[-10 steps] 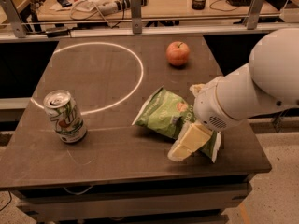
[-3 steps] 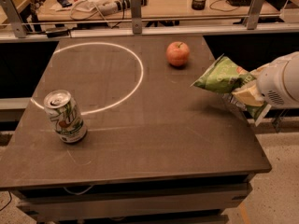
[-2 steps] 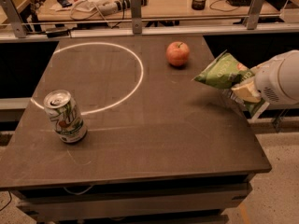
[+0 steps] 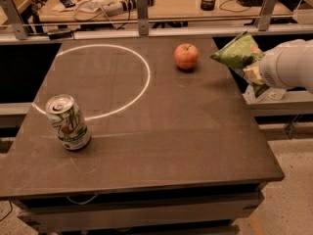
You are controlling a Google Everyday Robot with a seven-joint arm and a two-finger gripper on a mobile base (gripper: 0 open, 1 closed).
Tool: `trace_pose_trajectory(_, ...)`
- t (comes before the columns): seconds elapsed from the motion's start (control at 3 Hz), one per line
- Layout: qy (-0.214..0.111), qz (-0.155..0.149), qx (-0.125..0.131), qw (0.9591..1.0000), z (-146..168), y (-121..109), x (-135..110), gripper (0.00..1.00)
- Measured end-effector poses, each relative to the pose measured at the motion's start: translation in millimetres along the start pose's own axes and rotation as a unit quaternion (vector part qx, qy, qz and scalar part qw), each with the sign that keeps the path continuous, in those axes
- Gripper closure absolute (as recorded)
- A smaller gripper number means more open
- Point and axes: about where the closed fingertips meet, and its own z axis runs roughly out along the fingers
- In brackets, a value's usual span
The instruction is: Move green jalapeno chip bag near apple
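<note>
Gripper [image 4: 253,75] clamped on the green jalapeno chip bag [image 4: 236,51], holding it in the air over the counter's [image 4: 161,146] right edge.
One bag, crinkly green foil; one apple [image 4: 186,56] near the far edge; one soda can [image 4: 68,122] by the left edge.

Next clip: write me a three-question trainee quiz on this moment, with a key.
1. True or false: the chip bag lies flat on the table.
2. Fill in: the chip bag and the apple are ___ (touching/apart).
3. The pincer, just past the table's right edge in the picture, grips: A apple, B can, C chip bag.
Key: 1 false, it is held in the air; 2 apart; 3 C.
</note>
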Motion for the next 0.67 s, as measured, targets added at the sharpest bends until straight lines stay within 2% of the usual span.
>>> trace_pose_trajectory(0.33,-0.02,0.058,0.017,0.998,27,-17,-15,1.0)
trace_pose_trajectory(0.67,-0.045,0.125,0.008,0.9911,51,-22,-37,1.0)
